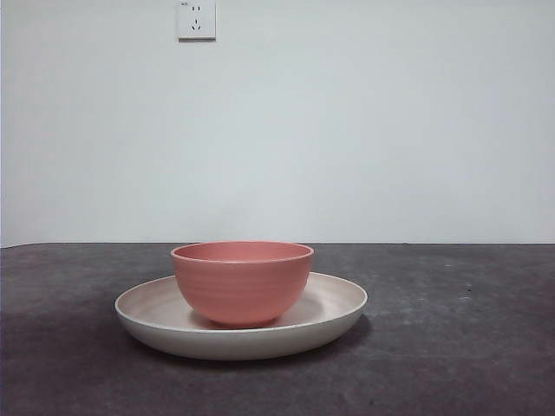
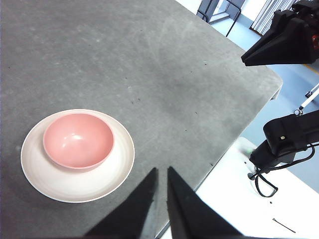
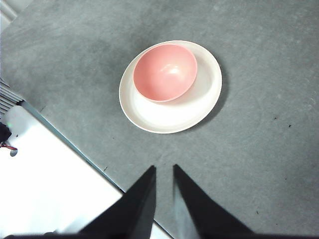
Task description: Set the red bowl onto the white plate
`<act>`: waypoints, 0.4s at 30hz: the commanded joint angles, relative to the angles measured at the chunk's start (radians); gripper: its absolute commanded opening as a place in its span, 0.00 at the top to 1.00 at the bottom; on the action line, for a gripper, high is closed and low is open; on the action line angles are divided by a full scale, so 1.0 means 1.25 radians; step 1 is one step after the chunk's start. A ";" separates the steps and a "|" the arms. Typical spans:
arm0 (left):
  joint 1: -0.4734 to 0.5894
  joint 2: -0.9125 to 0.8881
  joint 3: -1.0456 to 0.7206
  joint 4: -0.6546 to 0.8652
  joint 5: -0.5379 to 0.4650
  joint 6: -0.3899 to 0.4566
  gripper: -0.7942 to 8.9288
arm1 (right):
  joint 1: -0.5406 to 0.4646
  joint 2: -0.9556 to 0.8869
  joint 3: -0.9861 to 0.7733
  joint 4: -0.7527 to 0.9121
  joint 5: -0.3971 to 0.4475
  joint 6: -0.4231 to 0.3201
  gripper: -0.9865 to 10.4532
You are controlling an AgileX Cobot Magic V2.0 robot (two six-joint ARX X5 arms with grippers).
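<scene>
The red bowl (image 1: 243,282) stands upright inside the white plate (image 1: 334,308), a little off the plate's centre, on the dark table. From above, the bowl (image 2: 78,140) is empty and rests on the plate (image 2: 75,184); the right wrist view shows the same bowl (image 3: 165,72) on the plate (image 3: 172,117). My left gripper (image 2: 162,172) hangs high above the table's edge, away from the plate, shut and holding nothing. My right gripper (image 3: 164,169) is likewise raised off to the other side, shut and empty. Neither touches the bowl or plate.
The dark grey table (image 1: 468,347) runs to a white wall with a socket (image 1: 197,19). In the left wrist view, the other arm's gripper (image 2: 279,42) hovers beyond the table's corner (image 2: 274,79), above a white base (image 2: 234,194) with cables.
</scene>
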 commanded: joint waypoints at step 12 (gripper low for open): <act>0.109 0.000 -0.022 0.017 0.019 0.002 0.89 | 0.006 0.003 0.014 0.004 0.000 -0.006 0.87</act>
